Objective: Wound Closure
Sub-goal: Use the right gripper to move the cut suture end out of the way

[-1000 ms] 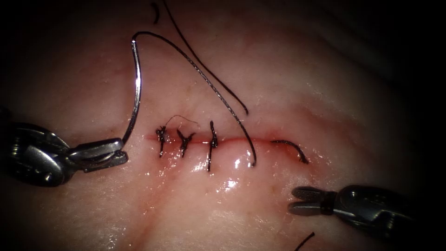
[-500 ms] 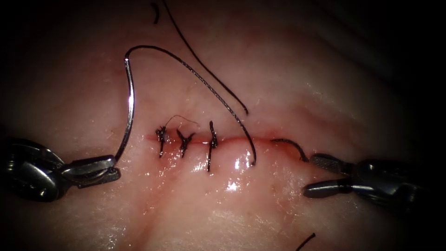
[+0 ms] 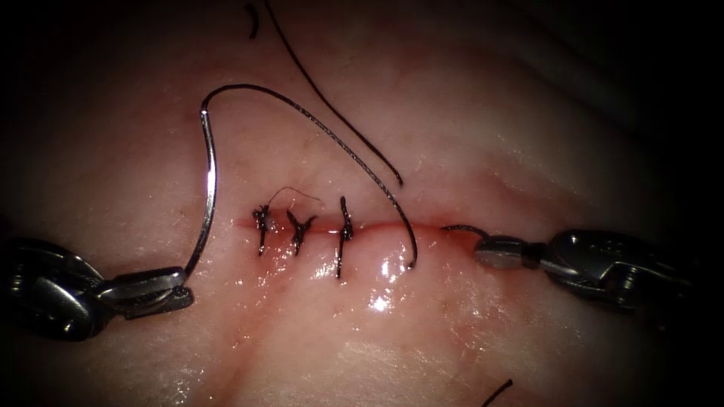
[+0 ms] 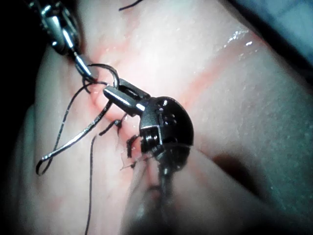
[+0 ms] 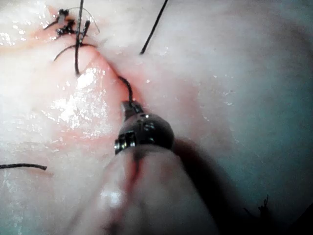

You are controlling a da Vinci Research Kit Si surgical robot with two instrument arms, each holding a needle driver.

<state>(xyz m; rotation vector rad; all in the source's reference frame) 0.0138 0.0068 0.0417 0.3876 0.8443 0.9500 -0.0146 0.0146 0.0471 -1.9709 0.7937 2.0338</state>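
My left tool [image 3: 162,290] is shut on the curved needle [image 3: 210,188] near its pointed end, left of the cut [image 3: 385,225]. The needle stands free of the tissue [image 3: 452,120], its thread end up. From there the thread [image 3: 339,143] arcs right and enters the tissue just below the cut. My right tool [image 3: 490,252] is shut on the short thread tail [image 3: 458,227] at the cut's right end. Up close, the left tool's jaws [image 4: 120,95] and the right tool's jaws [image 5: 129,108] both appear closed, and the tail [image 5: 126,88] runs into the right pair.
Three dark stitches [image 3: 302,230] cross the left half of the cut. A loose thread [image 3: 339,113] lies above the cut. A cut end of thread [image 3: 498,390] lies at the lower edge. Wet, shiny fluid [image 3: 377,301] sits below the cut.
My right tool moved up and left from below the cut to the thread tail and shut on it. The left tool with the needle drifted slightly left and down.
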